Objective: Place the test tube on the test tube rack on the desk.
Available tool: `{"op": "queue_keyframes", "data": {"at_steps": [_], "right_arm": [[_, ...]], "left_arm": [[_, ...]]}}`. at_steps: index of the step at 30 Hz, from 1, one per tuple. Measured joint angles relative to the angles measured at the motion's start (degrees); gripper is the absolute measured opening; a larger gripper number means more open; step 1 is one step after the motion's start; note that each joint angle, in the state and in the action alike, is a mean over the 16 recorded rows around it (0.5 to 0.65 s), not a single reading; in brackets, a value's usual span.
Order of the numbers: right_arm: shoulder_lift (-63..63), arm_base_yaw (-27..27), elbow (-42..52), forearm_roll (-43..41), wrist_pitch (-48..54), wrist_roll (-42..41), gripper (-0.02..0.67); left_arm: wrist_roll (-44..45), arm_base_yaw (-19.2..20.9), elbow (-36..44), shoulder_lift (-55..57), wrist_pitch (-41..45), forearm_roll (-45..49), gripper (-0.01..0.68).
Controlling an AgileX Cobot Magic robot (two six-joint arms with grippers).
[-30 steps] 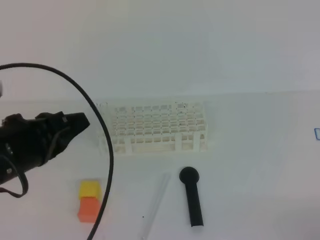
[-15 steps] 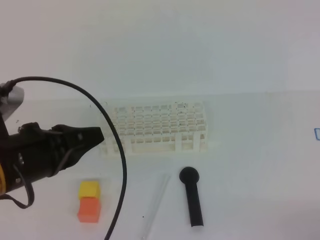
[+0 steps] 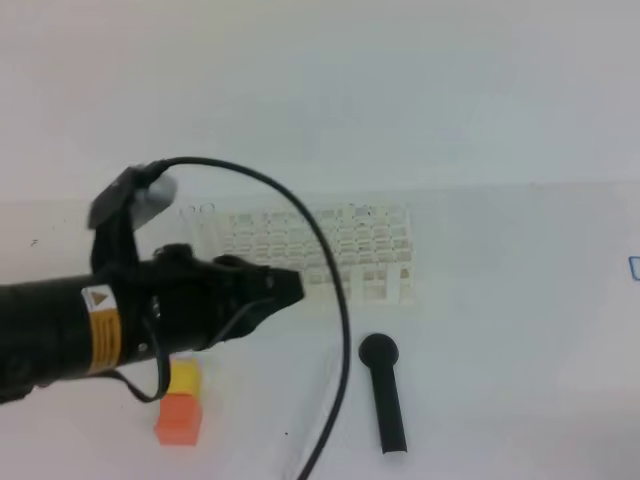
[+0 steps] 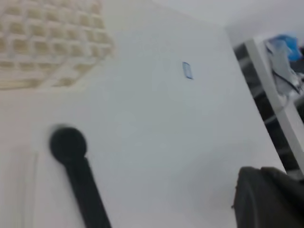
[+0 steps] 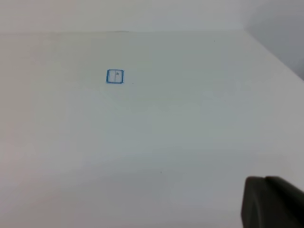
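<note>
far edge: test tube rack (image 3: 345, 250) across the desk (image 3: 520, 300) middle
near edge: black round-headed stick (image 3: 384, 390), orange-yellow block (image 3: 179, 405)
right side: bare, passable

Matte white desk (image 3: 520, 300), plastic rack (image 3: 370, 245).

the test tube rack (image 3: 350, 250) was a white plastic lattice with rows of small square holes. it stood upright on the white counter (image 3: 500, 300), near the far edge, and its left part was hidden. the test tube (image 4: 21, 190) showed only as a faint clear strip lying flat on the counter, in front of the rack.
</note>
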Motion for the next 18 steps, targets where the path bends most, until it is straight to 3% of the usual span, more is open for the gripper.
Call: {"op": "queue_keyframes", "data": {"at_steps": [11,18], "right_arm": [[0.0,0.0,0.0,0.0,0.0,0.0,-0.001],[0.0,0.0,0.0,0.0,0.0,0.0,-0.001]], "left_arm": [[11.0,1.5,-8.3,5.9,-4.6,0.1,-0.001],[11.1,4.9,-9.7,7.2,-5.0,0.1,-0.001]]}}
